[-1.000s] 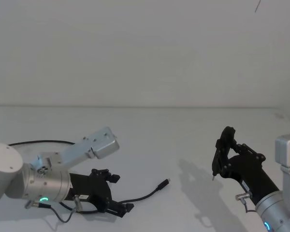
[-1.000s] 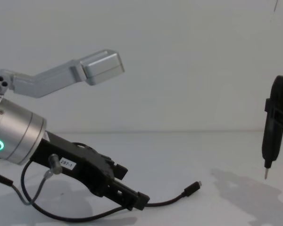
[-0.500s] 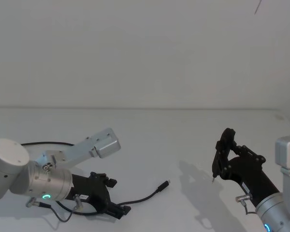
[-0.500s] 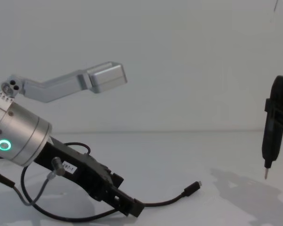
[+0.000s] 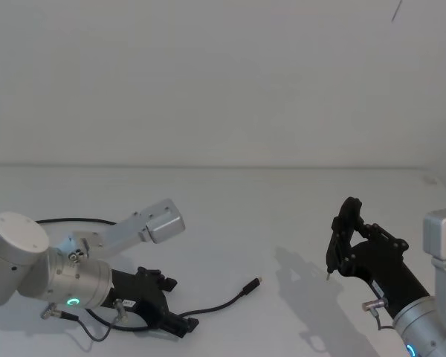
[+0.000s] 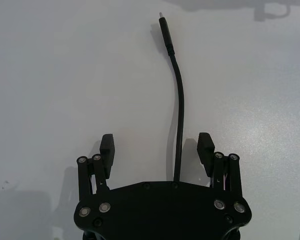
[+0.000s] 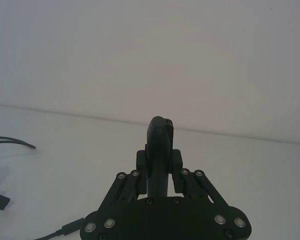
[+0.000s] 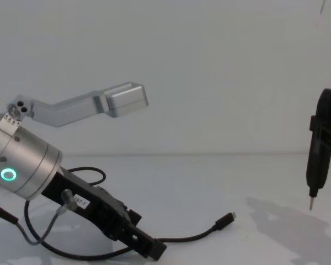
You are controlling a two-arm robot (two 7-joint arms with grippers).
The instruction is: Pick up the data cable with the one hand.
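The data cable (image 5: 221,302) lies on the white table, its plug (image 5: 251,284) with a short silver tip pointing away from my left arm. In the left wrist view the cable (image 6: 179,120) runs between the two spread fingers. My left gripper (image 5: 177,303), the one hand, is open and low over the table, straddling the cable (image 8: 193,238) without squeezing it. The gripper (image 8: 143,234) slopes down to the table in the chest view. My right gripper (image 5: 354,249) hangs at the right, shut on a black pen-like tool (image 5: 337,242) with its tip down.
A short grey wire (image 8: 44,227) with a metal connector loops beside my left wrist. The silver wrist-camera bracket (image 8: 107,102) sticks out above the left gripper. The pen-like tool (image 8: 319,144) hangs above the table at the right. Bare white table (image 5: 282,216) lies between the arms.
My left gripper has dropped lower and drawn back a little along the cable, tilting more steeply to the table. The cable and the right arm have not moved.
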